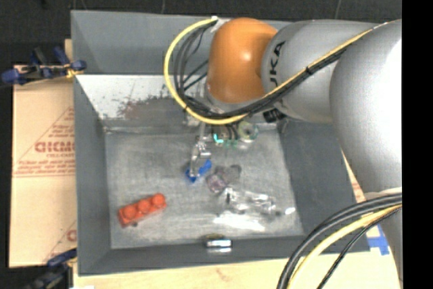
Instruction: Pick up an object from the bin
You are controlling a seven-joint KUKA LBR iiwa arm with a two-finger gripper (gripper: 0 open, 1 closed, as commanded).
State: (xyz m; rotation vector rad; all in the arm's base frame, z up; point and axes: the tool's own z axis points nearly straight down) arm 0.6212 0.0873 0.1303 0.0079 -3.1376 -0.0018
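Observation:
My gripper (201,153) hangs below the orange wrist cover, near the middle of the bin. Its lower end comes down right at a small blue thing (197,172) on the bin floor; whether they touch I cannot tell. Just right of the blue thing lies a small greyish-purple piece (222,179). Further right and nearer the front lies a clear plastic packet (254,204).
A red-orange block with round bumps (141,208) lies at the front left of the bin. A small metallic piece (218,243) sits by the front wall. The arm and its cables cover the bin's back right.

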